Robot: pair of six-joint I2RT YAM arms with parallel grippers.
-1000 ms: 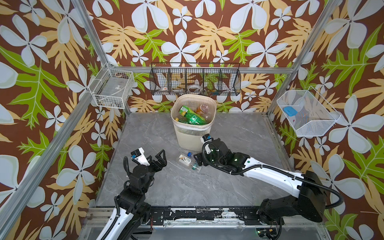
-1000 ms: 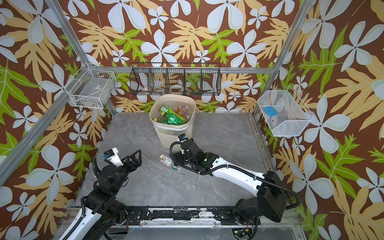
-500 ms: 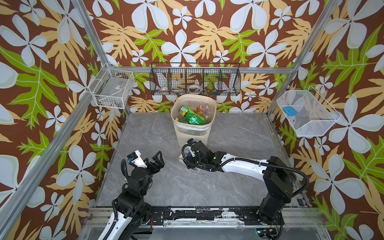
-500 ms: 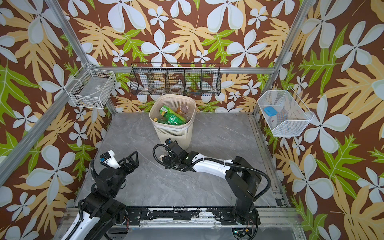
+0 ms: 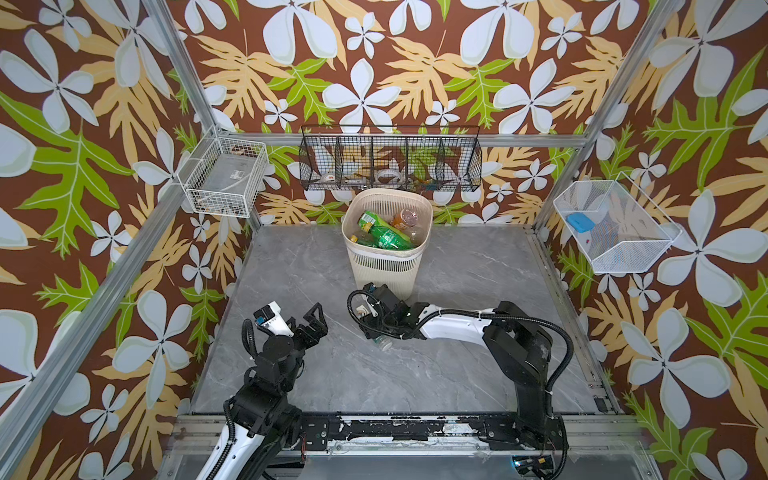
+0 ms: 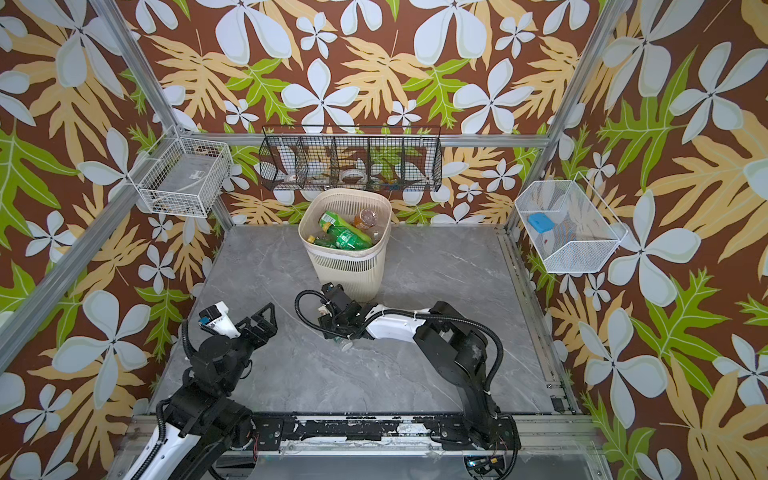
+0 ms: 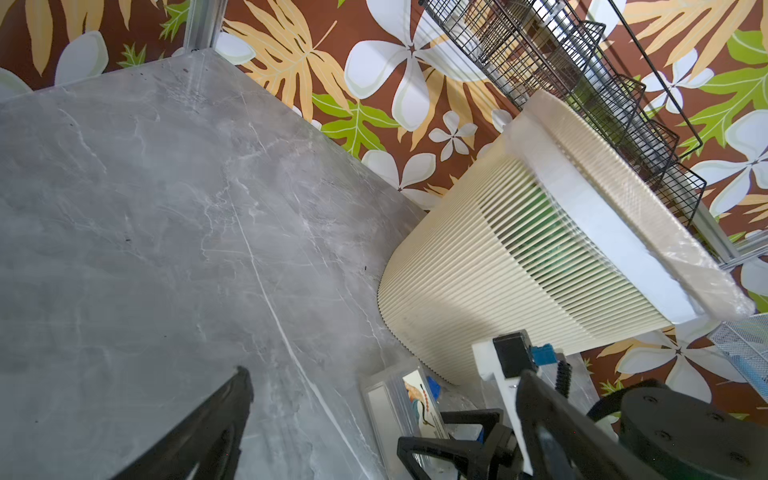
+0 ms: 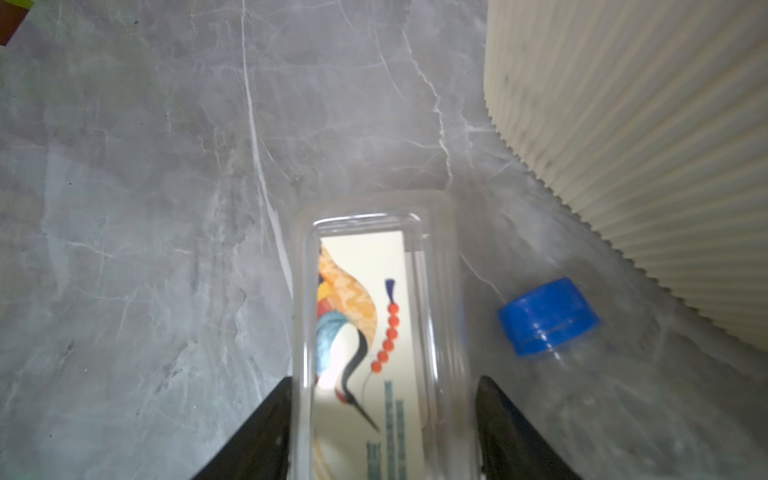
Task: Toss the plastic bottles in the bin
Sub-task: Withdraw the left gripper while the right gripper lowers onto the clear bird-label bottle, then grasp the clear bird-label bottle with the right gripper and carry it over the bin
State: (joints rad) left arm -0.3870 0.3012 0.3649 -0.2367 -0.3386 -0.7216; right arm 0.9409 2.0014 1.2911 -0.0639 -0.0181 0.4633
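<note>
Bottle (image 8: pixel 365 316), clear and flat-sided, lies on the table (image 5: pixel 332 374) at six o'clock from the bin (image 5: pixel 386 266) — the right hand (image 8: pixel 384 380) has its fingers (image 8: pixel 257 436) on both sides of it, but whether they press we cannot tell. Left hand (image 5: pixel 295 320), at nine o'clock from it, stands wide open.

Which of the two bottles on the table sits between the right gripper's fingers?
The clear flat-sided bottle with the crane label, flanked by the fingers of the right gripper. The blue-capped bottle lies outside them, closer to the bin.
</note>
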